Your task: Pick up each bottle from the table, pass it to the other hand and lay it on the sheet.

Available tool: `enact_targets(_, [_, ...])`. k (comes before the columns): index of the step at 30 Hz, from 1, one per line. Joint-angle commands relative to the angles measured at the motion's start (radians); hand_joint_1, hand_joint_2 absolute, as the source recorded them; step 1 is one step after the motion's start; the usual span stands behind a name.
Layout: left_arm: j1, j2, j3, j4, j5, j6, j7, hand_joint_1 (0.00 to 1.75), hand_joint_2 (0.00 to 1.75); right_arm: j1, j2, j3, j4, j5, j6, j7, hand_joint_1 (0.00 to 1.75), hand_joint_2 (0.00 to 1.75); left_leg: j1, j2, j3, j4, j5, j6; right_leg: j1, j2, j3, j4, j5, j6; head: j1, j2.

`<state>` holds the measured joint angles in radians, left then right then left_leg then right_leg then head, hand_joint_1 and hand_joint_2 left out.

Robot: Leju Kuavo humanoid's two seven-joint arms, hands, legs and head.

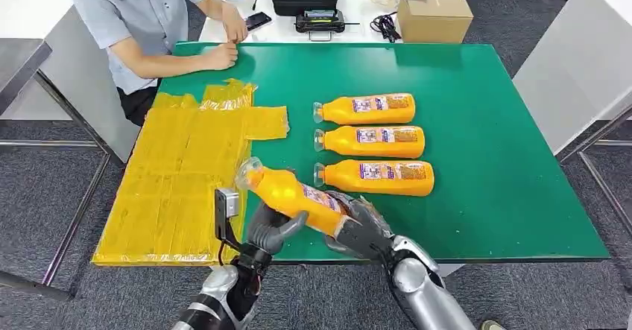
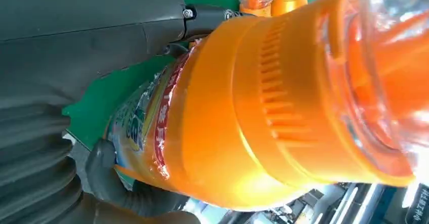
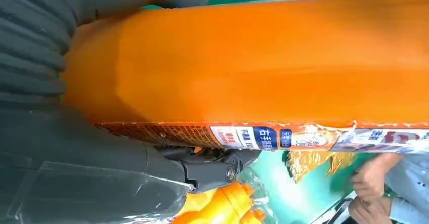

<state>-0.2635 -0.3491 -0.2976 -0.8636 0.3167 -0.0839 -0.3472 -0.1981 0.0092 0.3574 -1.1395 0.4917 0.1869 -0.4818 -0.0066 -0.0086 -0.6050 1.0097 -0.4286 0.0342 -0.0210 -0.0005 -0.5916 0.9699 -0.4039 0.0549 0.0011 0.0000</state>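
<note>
**A:** Where is the bottle being handled?

**B:** The held bottle [image 1: 294, 196] is in the air over the near edge of the green table [image 1: 507, 196], just right of the yellow sheet [image 1: 186, 173], tilted with its clear cap toward the sheet. Both hands are on it.

**A:** How do the fingers sit?

**B:** The right hand [image 1: 358, 226] wraps the labelled base end, fingers closed round it. The left hand [image 1: 272, 229] cups the orange body from beneath, thumb and fingers curled against it.

**A:** And the others?

**B:** Three bottles [image 1: 371, 142] lie side by side on the table, right of the sheet, caps pointing toward it. A person [image 1: 141, 24] sits at the table's far corner beyond the sheet, hands resting on the table edge.
</note>
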Motion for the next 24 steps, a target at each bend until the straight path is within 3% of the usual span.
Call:
enact_targets(1, [-0.062, 0.000, 0.007, 0.109, 0.004, -0.013, -0.011, 1.75, 1.75, -0.054, 0.006, 0.051, 0.092, -0.009, -0.007, -0.006, 1.61, 1.75, 0.001, 0.002, 0.003, 0.000, -0.001, -0.002, 0.001, 0.001, 0.002, -0.001, 0.000, -0.002, 0.000, 0.000])
enact_targets(5, [-0.055, 0.000, 0.010, 0.094, 0.020, -0.024, -0.007, 1.75, 1.75, -0.052, 0.004, 0.041, 0.106, -0.011, -0.017, -0.005, 1.52, 1.75, 0.001, 0.001, 0.002, -0.001, -0.001, -0.001, 0.001, 0.001, 0.002, 0.000, 0.000, -0.001, 0.000, 0.000])
enact_targets(6, [-0.055, 0.000, 0.011, 0.093, 0.022, -0.023, -0.007, 1.75, 1.75, -0.054, 0.005, 0.040, 0.110, -0.011, -0.018, -0.005, 1.36, 1.75, 0.001, 0.001, 0.003, 0.000, -0.001, -0.002, 0.001, 0.001, 0.003, -0.001, -0.001, -0.002, 0.000, 0.000])
enact_targets(7, [-0.052, 0.000, 0.014, 0.086, 0.019, -0.017, -0.011, 1.75, 1.75, -0.053, 0.007, 0.039, 0.111, -0.009, -0.020, -0.005, 0.73, 1.75, 0.001, 0.002, 0.003, 0.000, -0.001, -0.002, 0.001, 0.001, 0.003, -0.001, 0.000, -0.002, 0.000, 0.000])
enact_targets(8, [-0.044, 0.000, 0.019, 0.068, 0.007, 0.002, -0.019, 1.75, 1.75, -0.046, 0.012, 0.033, 0.106, -0.009, -0.024, -0.005, 0.21, 1.75, 0.002, 0.002, 0.004, 0.000, -0.002, -0.002, 0.002, 0.001, 0.004, -0.001, -0.001, -0.003, 0.000, 0.000])
enact_targets(9, [-0.037, 0.000, 0.029, 0.053, 0.007, 0.010, -0.022, 1.75, 1.75, -0.042, 0.016, 0.029, 0.106, -0.007, -0.027, -0.003, 0.05, 1.75, 0.001, 0.002, 0.004, 0.000, -0.002, -0.002, 0.002, 0.002, 0.003, -0.001, -0.001, -0.002, 0.000, 0.000])
enact_targets(18, [0.004, 0.001, 0.075, -0.039, -0.066, 0.037, -0.017, 1.75, 1.75, -0.018, 0.027, 0.006, 0.099, 0.003, -0.046, 0.010, 0.00, 1.75, 0.002, 0.002, 0.004, 0.000, -0.002, -0.002, 0.002, 0.001, 0.003, -0.001, -0.001, -0.003, 0.000, 0.000])
enact_targets(22, [0.057, 0.011, 0.064, -0.195, -0.436, 0.243, 0.015, 1.75, 1.75, 0.071, 0.023, -0.062, 0.005, 0.022, -0.069, 0.036, 0.00, 1.75, 0.001, 0.001, 0.003, 0.000, -0.002, -0.002, 0.001, 0.000, 0.003, -0.001, -0.001, -0.002, 0.000, 0.000])
enact_targets(24, [0.107, 0.010, 0.072, -0.337, -0.590, 0.271, 0.036, 1.75, 1.75, 0.129, 0.021, -0.095, -0.066, 0.045, -0.079, 0.047, 0.00, 1.75, 0.001, -0.002, 0.002, 0.000, -0.002, -0.002, 0.001, -0.002, 0.003, 0.000, -0.002, -0.002, 0.000, 0.000])
